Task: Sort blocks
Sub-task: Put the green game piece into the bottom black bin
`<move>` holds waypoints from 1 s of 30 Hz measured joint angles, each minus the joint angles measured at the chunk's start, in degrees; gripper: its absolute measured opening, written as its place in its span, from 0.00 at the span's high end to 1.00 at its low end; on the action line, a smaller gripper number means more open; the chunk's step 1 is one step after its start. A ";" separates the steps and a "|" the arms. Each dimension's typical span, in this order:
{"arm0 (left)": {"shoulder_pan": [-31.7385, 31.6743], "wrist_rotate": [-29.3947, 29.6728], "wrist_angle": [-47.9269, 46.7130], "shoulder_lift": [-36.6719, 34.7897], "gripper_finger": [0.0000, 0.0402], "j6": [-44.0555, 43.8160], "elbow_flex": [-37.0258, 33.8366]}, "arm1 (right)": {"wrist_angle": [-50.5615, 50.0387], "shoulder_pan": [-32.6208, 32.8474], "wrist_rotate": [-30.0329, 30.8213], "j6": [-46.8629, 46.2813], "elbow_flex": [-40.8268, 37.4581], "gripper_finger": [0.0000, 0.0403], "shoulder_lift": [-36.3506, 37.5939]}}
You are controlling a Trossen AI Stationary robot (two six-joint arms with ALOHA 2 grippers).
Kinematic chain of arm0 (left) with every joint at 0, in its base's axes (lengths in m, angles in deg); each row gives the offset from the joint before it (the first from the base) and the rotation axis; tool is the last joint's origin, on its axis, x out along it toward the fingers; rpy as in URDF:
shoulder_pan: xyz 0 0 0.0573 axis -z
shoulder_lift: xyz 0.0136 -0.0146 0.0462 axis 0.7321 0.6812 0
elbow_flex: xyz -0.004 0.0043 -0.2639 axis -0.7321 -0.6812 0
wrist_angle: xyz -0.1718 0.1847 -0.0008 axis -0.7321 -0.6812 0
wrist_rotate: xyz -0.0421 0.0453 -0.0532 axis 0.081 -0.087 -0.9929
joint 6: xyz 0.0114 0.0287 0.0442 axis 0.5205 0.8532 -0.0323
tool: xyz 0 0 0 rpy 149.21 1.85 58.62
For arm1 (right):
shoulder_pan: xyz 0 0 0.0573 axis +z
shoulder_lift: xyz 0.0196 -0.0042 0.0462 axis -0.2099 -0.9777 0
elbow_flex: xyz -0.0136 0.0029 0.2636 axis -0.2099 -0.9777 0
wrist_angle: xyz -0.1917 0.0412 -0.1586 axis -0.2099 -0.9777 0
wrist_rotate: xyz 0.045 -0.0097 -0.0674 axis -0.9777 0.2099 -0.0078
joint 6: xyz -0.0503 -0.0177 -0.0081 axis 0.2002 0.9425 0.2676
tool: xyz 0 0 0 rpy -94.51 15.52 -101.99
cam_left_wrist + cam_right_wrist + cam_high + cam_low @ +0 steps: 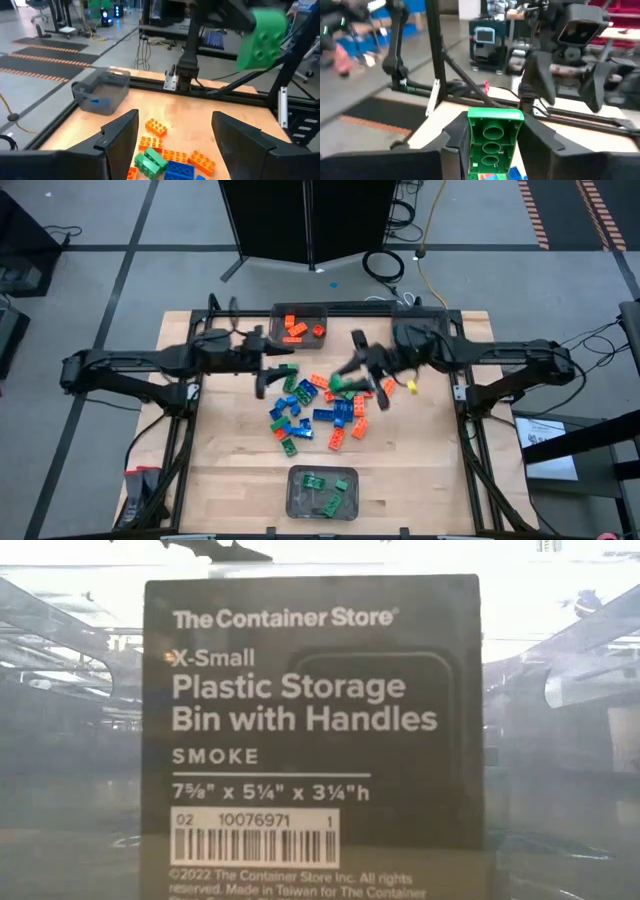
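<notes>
The wooden table (240,480) stands on a grey floor (100,280) crossed by dark seams. A tall black cabinet (310,215) stands behind it, with black and yellow cables (420,240) coiled beside. Orange-striped dark mats (45,62) lie farther off on the floor. Beyond are desks with lit screens (484,35) and blue bins (412,22).

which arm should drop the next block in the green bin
Right. Its pincer is already shut on a green block, lifted over the pile. The left pincer is open and empty above the pile. The bin with green blocks sits at the table's near edge; neither arm is clearly closer.
</notes>
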 joint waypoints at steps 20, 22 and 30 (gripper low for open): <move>19.87 17.56 -12.78 -23.28 0.36 -11.72 -8.15 | 22.61 25.92 39.83 -21.27 -20.62 0.72 1.13; 21.70 18.37 -12.60 -22.72 0.36 -12.20 -8.45 | 25.66 27.02 39.94 -23.30 -20.66 0.72 -3.03; 28.43 22.74 -12.22 -22.13 0.36 -14.64 -9.88 | 40.57 30.57 39.57 -31.64 -20.66 0.72 -15.72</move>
